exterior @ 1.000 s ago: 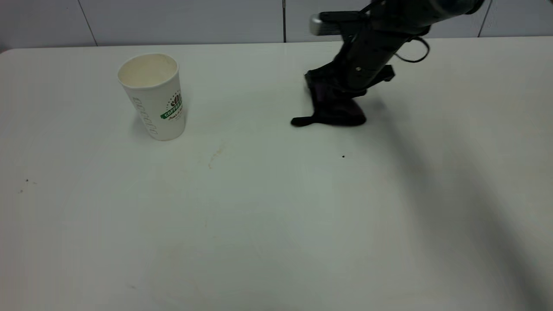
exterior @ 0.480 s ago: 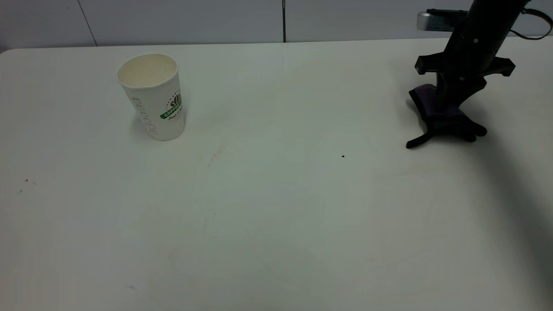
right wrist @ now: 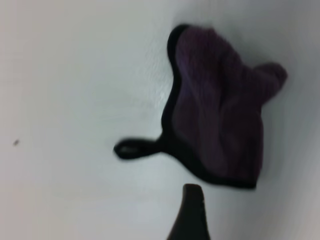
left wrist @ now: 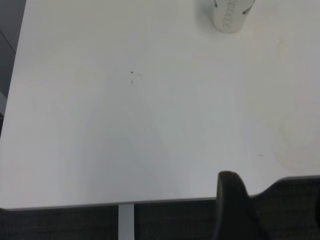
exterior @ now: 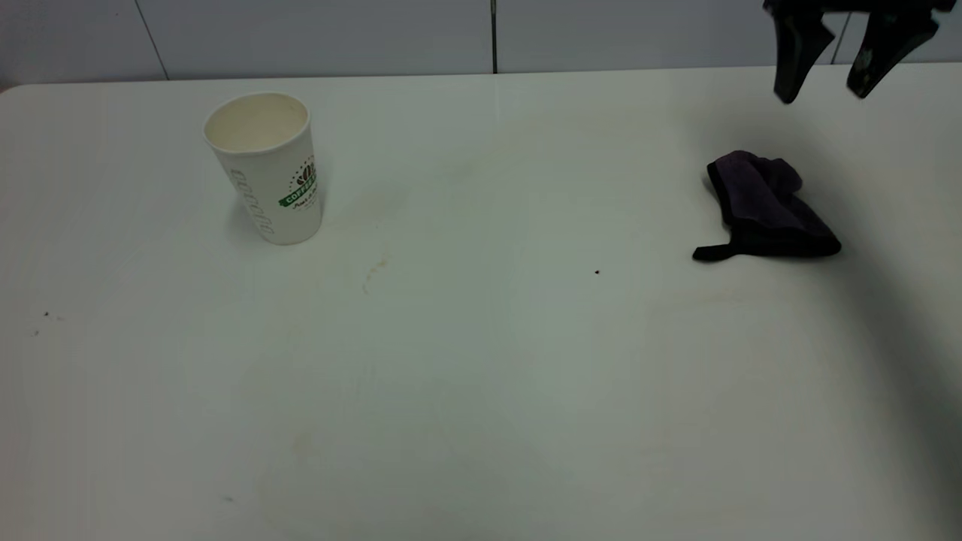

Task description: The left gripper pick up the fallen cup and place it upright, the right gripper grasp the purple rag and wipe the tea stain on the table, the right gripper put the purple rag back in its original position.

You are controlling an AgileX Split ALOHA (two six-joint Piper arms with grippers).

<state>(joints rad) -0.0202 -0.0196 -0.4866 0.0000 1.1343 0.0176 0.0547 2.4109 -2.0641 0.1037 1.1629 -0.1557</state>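
One cup (exterior: 264,167), one purple rag (exterior: 765,207), one faint tea stain (exterior: 373,269) trace on the table (exterior: 481,391). Cup upright at far left, mouth up, logo facing the right side. Rag crumpled on the table at far right, loop tab pointing toward centre, just released. Right gripper (exterior: 834,64) raised above and behind the rag, fingers spread, nothing held. Exterior view shows no left gripper; left wrist view shows only a dark finger tip (left wrist: 232,205) at the table's near edge, spread cannot be told. Right wrist view alone shows rag folds (right wrist: 217,130) close. Wide bare tabletop between cup and rag.
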